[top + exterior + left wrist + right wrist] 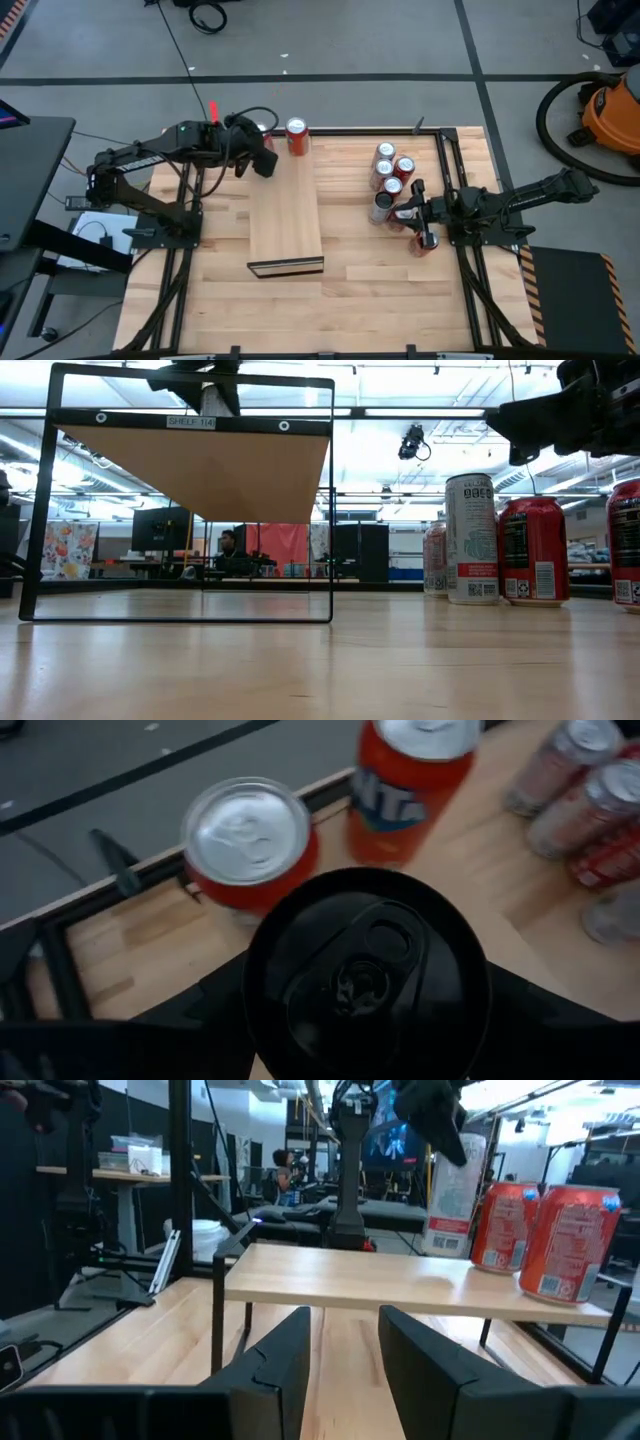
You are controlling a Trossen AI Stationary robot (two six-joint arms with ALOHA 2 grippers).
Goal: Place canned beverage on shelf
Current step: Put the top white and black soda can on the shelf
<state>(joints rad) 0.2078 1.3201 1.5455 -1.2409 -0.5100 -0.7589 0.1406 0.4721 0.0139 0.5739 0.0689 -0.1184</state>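
High view, item by item, as I read it from the console.

Item: black-topped can (367, 975). It is at the far end of the shelf (285, 215), left of centre, clamped between the fingers of the left gripper (258, 158). From the right wrist view its pale printed side seems to stand upright with its base at or just above the board; I cannot tell if it bears weight yet.

Handling: I judge it a full drink can, moderately heavy and rigid enough, with a thin wall that dents if squeezed hard. The painted side is slick, so the mid-body grip across the width is the one I would keep. It will tip easily if nudged high.

Item: two orange soda cans (250, 840), upright on the same far end, just beside the held can. I have little room for the fingers to spread.

Item: right gripper (343, 1340). It waits over the desk near its right edge, fingers apart and empty, facing the shelf's long side.

Item: spare cans (392, 180), clustered upright on the desk toward the far right corner, just beside the right gripper.
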